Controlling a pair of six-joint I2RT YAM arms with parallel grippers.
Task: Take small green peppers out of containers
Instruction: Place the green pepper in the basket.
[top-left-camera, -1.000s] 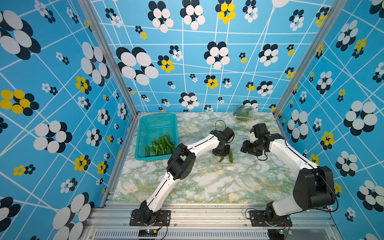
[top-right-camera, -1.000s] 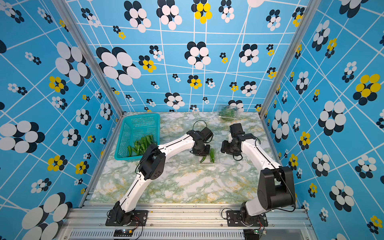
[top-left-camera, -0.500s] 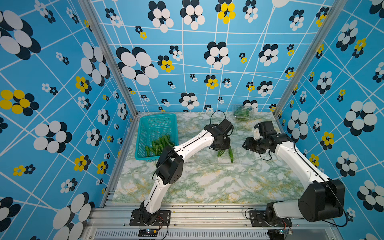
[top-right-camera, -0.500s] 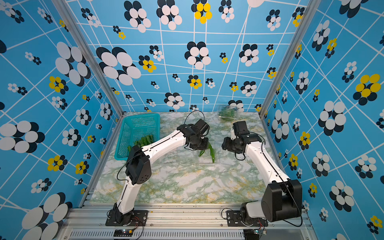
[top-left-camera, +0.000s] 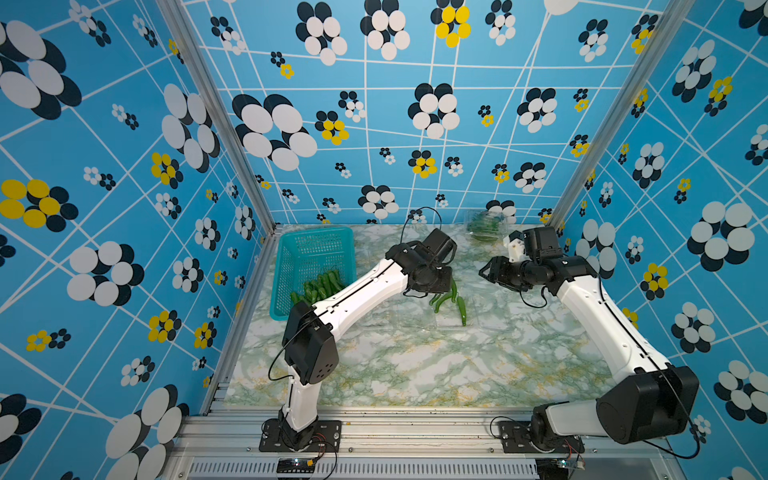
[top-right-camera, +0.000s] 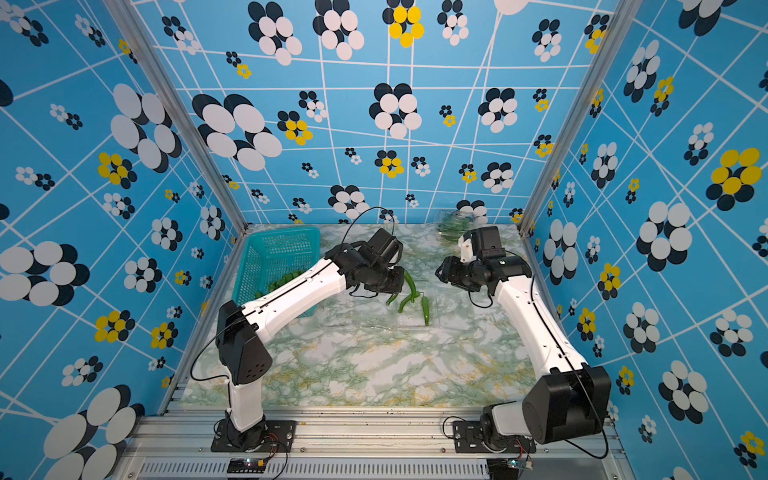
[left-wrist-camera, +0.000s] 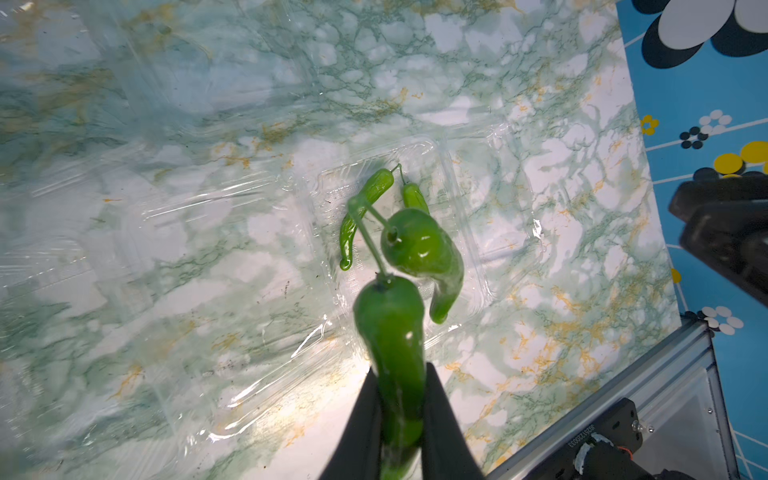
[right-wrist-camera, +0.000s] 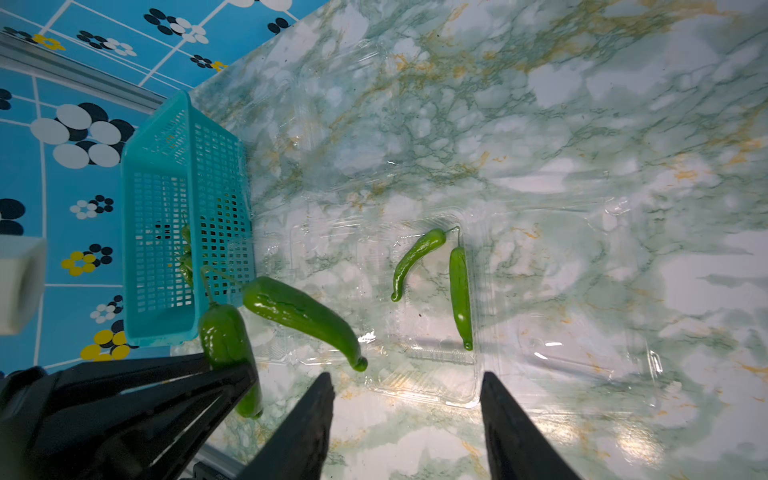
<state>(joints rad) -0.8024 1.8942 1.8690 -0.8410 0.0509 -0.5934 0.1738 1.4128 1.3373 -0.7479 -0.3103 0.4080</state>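
At the left of the table (top-left-camera: 415, 365), a teal basket (top-left-camera: 309, 253) is set, with small green peppers (top-left-camera: 320, 284) heaped at its near end. The left fingers (left-wrist-camera: 361, 415) are pinched on one pepper (left-wrist-camera: 390, 324), which is held clear of the table. A second pepper (left-wrist-camera: 419, 245) is joined to it by the stems and hangs free. Below, an open clear container (left-wrist-camera: 473, 216) lies flat on the table, with two peppers (right-wrist-camera: 415, 257) resting inside. Another container (top-left-camera: 484, 224) holding peppers is located at the rear, near the back wall. The right fingers (right-wrist-camera: 307, 424) are spread and hold nothing, raised near the open container.
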